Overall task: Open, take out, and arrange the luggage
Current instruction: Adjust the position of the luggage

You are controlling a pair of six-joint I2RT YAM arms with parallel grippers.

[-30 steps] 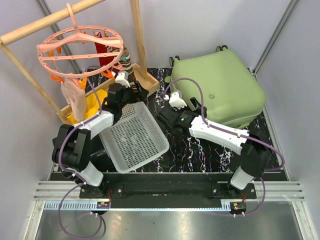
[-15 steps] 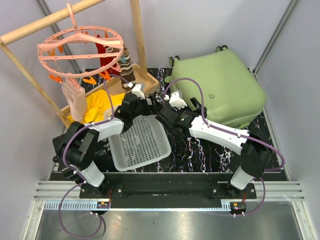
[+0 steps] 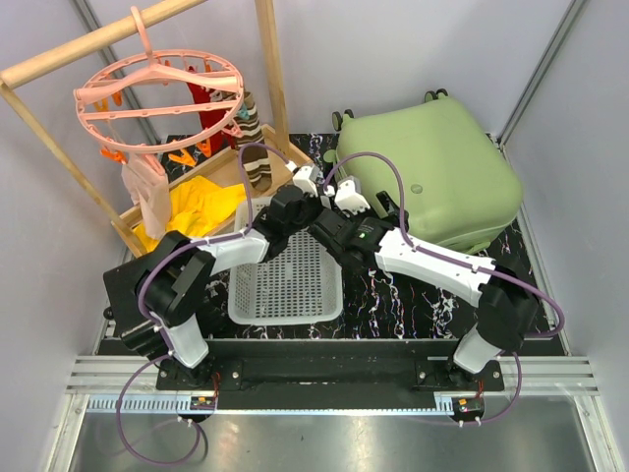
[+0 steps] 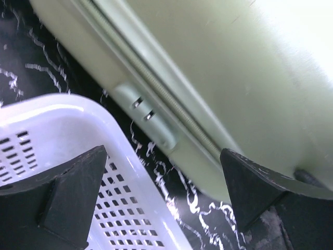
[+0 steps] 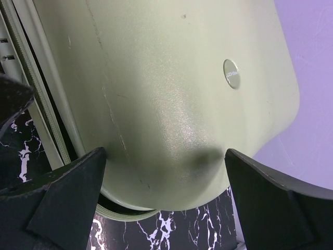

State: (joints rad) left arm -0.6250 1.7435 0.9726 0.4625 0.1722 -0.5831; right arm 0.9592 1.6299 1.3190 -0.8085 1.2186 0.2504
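The luggage [image 3: 432, 177] is a light-green hard-shell suitcase that lies shut at the back right of the table. Its zipper seam and small lock [image 4: 148, 112] face my left gripper [image 4: 162, 156]. That gripper hangs open and empty over the gap between the suitcase's left side and the white basket [image 4: 62, 130]. In the top view the left gripper [image 3: 313, 195] sits right beside the right gripper [image 3: 339, 211]. My right gripper [image 5: 165, 153] is open too, with a rounded corner of the green shell [image 5: 171, 120] framed between its fingers, which do not close on it.
The white perforated basket [image 3: 285, 280] lies flat at the front centre under my left forearm. A wooden rack with a pink round peg hanger [image 3: 157, 93] stands at the back left. Below it a wooden tray holds a yellow cloth [image 3: 197, 206]. Grey walls stand close behind and to the right.
My left arm has swung right across the basket to the suitcase's left side. The basket has gone from tilted to lying flat and square. The right arm has barely moved.
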